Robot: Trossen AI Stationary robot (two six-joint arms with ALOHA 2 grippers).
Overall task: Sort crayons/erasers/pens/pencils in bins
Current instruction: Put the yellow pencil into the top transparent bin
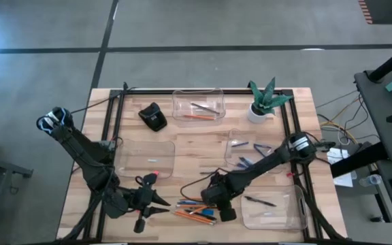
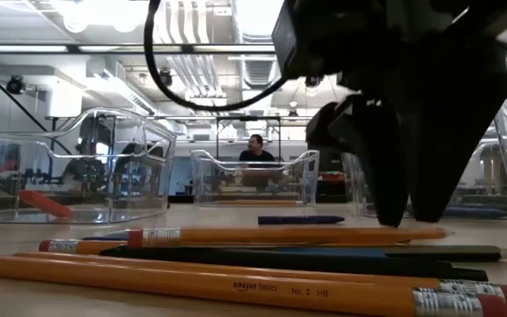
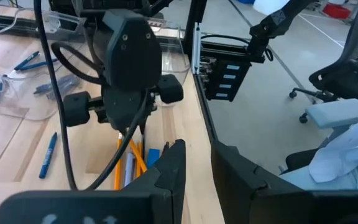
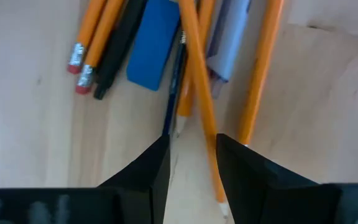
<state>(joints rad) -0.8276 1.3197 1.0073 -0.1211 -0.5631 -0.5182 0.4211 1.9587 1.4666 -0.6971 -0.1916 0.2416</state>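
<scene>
A pile of orange pencils (image 1: pixel 194 212), black pens (image 4: pixel 120 46) and a blue eraser (image 4: pixel 155 43) lies flat on the table near its front edge. My right gripper (image 4: pixel 191 146) is open and comes down onto the pile, one finger on each side of an orange pencil (image 4: pixel 199 118) near its pointed end. Left of the pile, my left gripper (image 1: pixel 160 204) hovers open with nothing between its fingers. Clear bins stand around the pile. The far bin (image 1: pixel 197 105) holds a pencil and a pen, the left bin (image 1: pixel 145 156) a pink eraser, the right bin (image 1: pixel 250 153) blue crayons, and the near-right bin (image 1: pixel 271 209) a black pen. My right gripper points steeply down, and its fingers (image 4: pixel 241 168) stand across the orange pencil close to its sharpened tip (image 4: pixel 219 199). The pencil lies on the table over other sticks. Whether the fingers touch it, I cannot tell.
A black lump-shaped object (image 1: pixel 154 117) and a white pot with a green plant (image 1: pixel 258 109) stand at the far side. Black frame rails (image 1: pixel 114 129) run along the table's left and right sides. A person sits in the room beyond the table (image 2: pixel 255 154).
</scene>
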